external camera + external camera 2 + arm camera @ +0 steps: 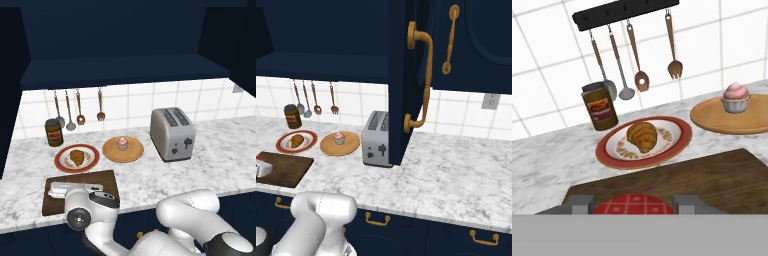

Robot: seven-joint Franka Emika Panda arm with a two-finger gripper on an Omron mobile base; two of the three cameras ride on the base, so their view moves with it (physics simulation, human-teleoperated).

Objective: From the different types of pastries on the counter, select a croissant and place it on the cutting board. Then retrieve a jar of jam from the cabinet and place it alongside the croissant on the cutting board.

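My gripper point(633, 202) is shut on a round red checked top, which I take for the jar of jam point(633, 207). It is held low over the near part of the dark wooden cutting board point(712, 175). From the left base view my hand point(75, 189) sits over the cutting board point(107, 181). The croissant point(642, 136) lies on its red-rimmed plate point(607, 150) just behind the board, apart from the gripper. This croissant point(77, 157) and the pink cupcake point(122, 144) rest on the counter point(210, 165). The navy cabinet point(125, 50) hangs above.
A tall brown jar point(600, 108) with an orange label stands behind the croissant plate. Utensils point(637, 60) hang on a wall rail. A toaster point(172, 134) stands to the right of the cupcake's wooden plate point(135, 152). An open cabinet door point(406, 75) juts out above the counter.
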